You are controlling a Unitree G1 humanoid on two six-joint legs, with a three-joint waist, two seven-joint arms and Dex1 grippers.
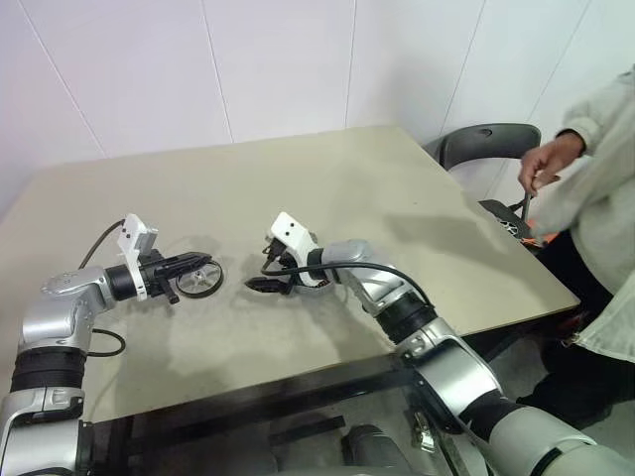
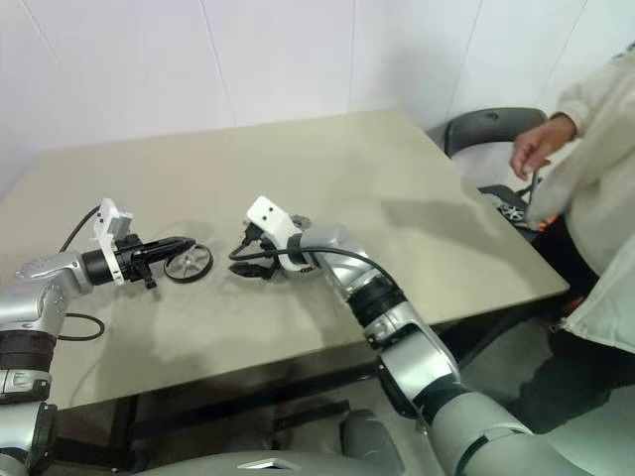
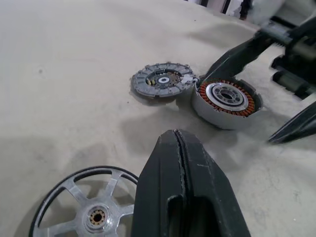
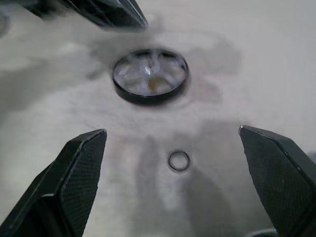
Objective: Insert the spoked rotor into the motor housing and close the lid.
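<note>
Right pincer (image 4: 173, 143) gapes over O-ring (image 4: 178, 161); spoked rotor (image 4: 150, 75) beyond.

A: In the left wrist view the spoked rotor (image 3: 81, 205) runs off the picture's edge beside the left gripper (image 3: 180, 163) — only part of its ring and hub shows.

B: And past that pincer, the right gripper (image 3: 256, 89)?

A: Blurred, one finger crossing the far side of the motor housing (image 3: 226, 101) and hiding a bit of its rim.

B: From the head?

A: The housing and lid (image 3: 162, 80) sit behind the right gripper's fingers — too small and covered to make out.
</note>
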